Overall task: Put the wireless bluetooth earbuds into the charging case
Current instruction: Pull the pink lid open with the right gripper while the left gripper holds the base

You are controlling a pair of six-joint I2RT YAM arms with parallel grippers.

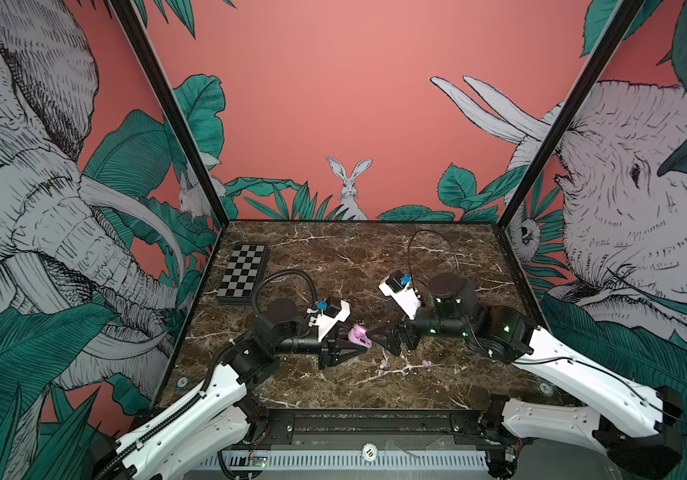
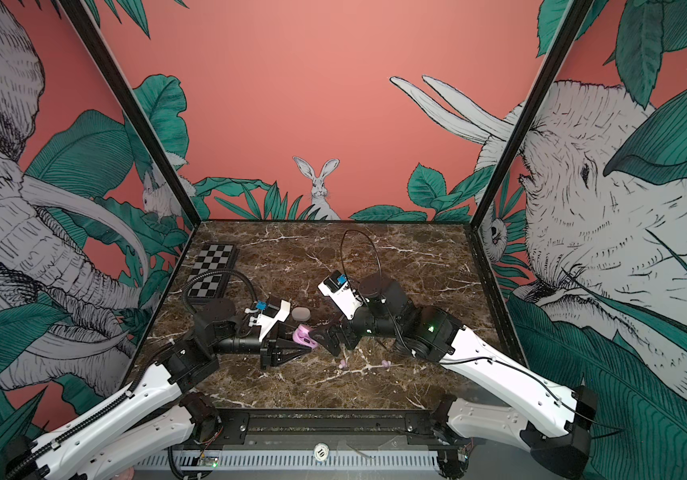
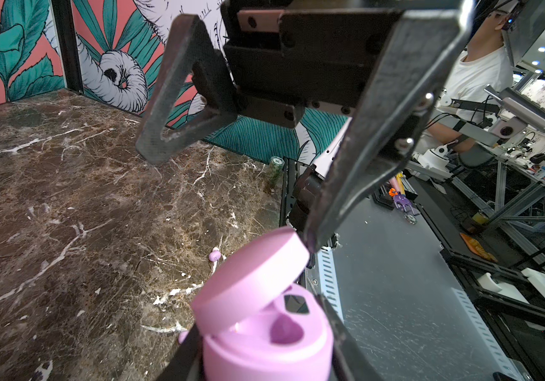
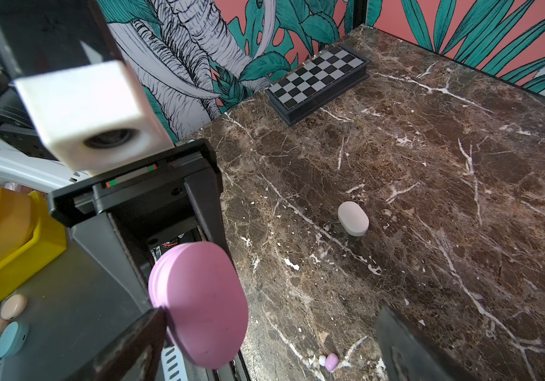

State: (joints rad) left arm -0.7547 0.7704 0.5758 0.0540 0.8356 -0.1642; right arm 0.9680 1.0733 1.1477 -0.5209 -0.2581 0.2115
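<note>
Plainly, matte lilac pebble-shaped case (image 3: 264,349) gapes above veined marble tabletop (image 3: 67,198).

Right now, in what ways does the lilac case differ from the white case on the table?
Colour: the lilac case is pinkish purple, the white case is pale and greyish. State: the lilac case has its lid lifted open, the white case is shut. Place: the lilac case sits clamped in the left claw, the white case lies free on the marble table. Both share a rounded pebble shape.
</note>
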